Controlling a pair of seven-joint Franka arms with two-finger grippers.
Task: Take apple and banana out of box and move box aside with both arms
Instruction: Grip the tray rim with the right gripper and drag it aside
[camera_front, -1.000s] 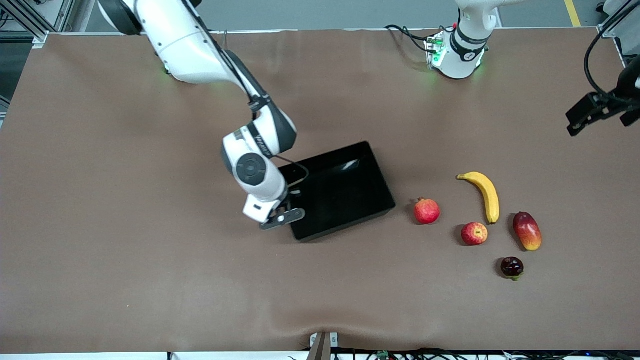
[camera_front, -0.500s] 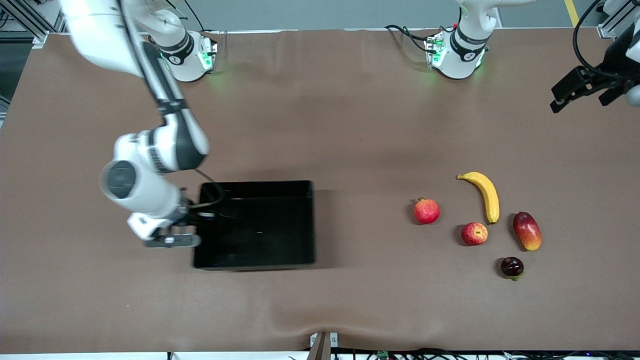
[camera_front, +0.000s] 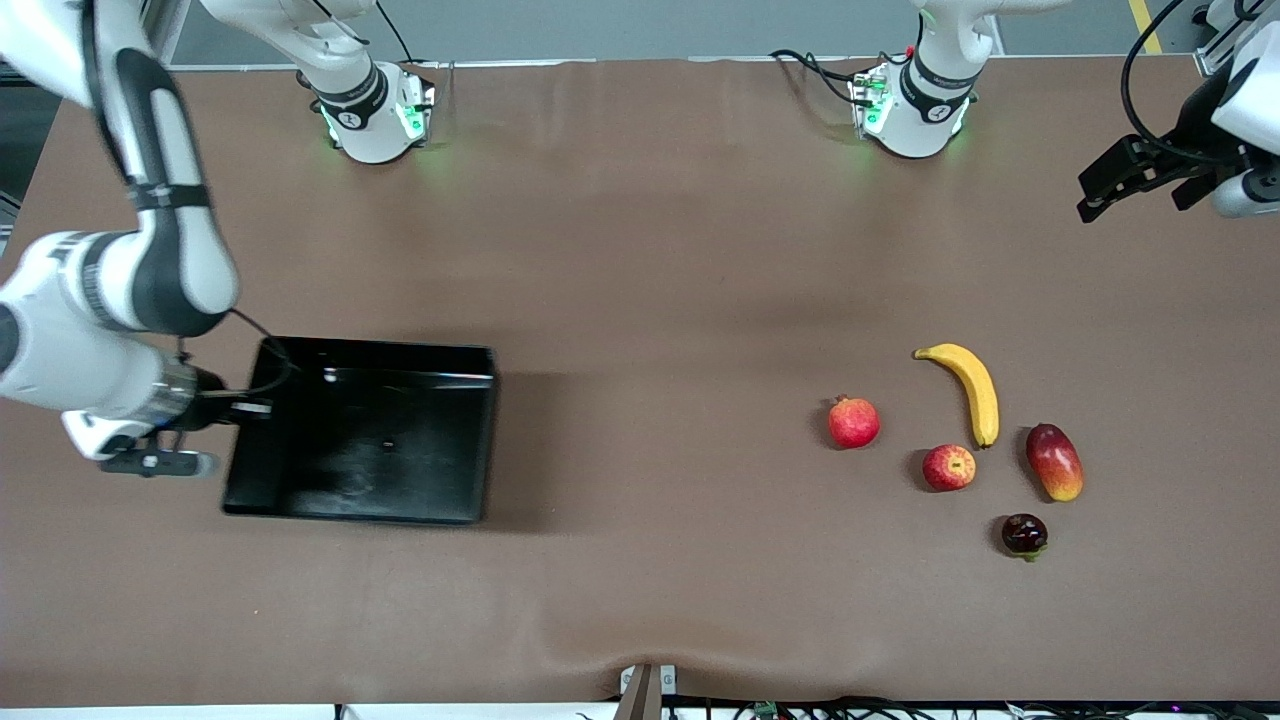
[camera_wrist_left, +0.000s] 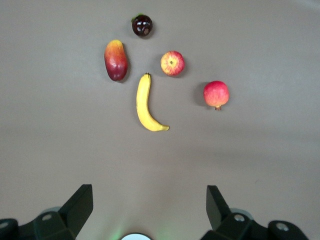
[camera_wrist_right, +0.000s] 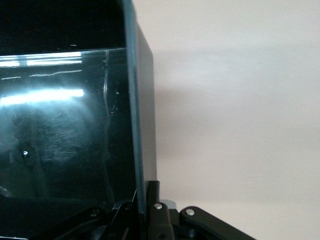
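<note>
The box (camera_front: 360, 432) has travelled a long way across the tabletop (camera_front: 640, 250) in the last second: from the middle, skewed and not far from the fruit, it has been lifted and carried toward the right arm's end and now hangs in the air there, empty, at about 9 o'clock from the fruit cluster and well apart from it. The right gripper (camera_front: 215, 412) did the lifting alone; its fingers are clamped tight on the box's short wall at the end toward that arm, and the right wrist view shows the thin black wall pinched between them. The apple (camera_front: 948, 467) and the banana (camera_front: 968, 388) rest on the bare tabletop near the left arm's end and have not shifted, the banana at roughly 1 o'clock from the apple and just beside it. Around them lie a pomegranate (camera_front: 853, 422), a mango (camera_front: 1054, 461) and a small dark fruit (camera_front: 1024, 534). The left gripper (camera_front: 1140, 180) hangs high over the tabletop's edge at the left arm's end, jaws spread wide and holding nothing; that arm waits. Both fruits being out and the box now aside, the task looks nearly finished: what seems left is for the right gripper to lower the box to the tabletop, let go of the wall and withdraw.
</note>
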